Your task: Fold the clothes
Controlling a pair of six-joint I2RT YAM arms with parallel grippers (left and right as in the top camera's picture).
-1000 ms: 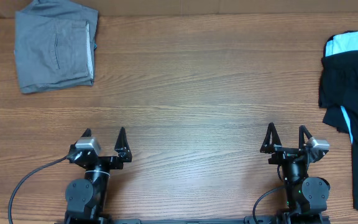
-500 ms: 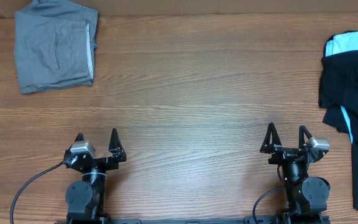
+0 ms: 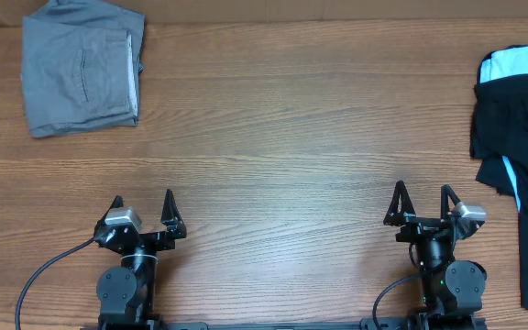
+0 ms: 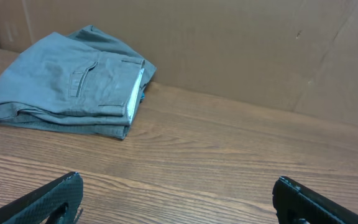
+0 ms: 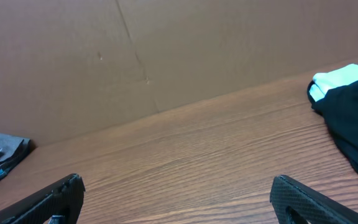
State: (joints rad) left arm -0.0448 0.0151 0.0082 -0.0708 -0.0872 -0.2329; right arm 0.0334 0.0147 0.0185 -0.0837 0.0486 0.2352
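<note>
Folded grey trousers [image 3: 81, 73] lie at the table's far left corner and show in the left wrist view [image 4: 67, 87]. A heap of unfolded black and light-blue clothes [image 3: 521, 137] lies at the right edge; part shows in the right wrist view [image 5: 350, 106]. My left gripper [image 3: 142, 201] is open and empty near the front edge, left side; its fingers frame bare wood [image 4: 178, 186]. My right gripper [image 3: 421, 194] is open and empty near the front edge, right side [image 5: 178, 186]. Both are far from any garment.
A brown cardboard wall [image 4: 229, 43] stands along the table's back edge. The wooden table [image 3: 282, 137] stretches between the two garments. A black cable [image 3: 39, 270] runs from the left arm's base.
My left gripper has drawn back a little toward the front left, then stopped. The right arm and the clothes have not moved.
</note>
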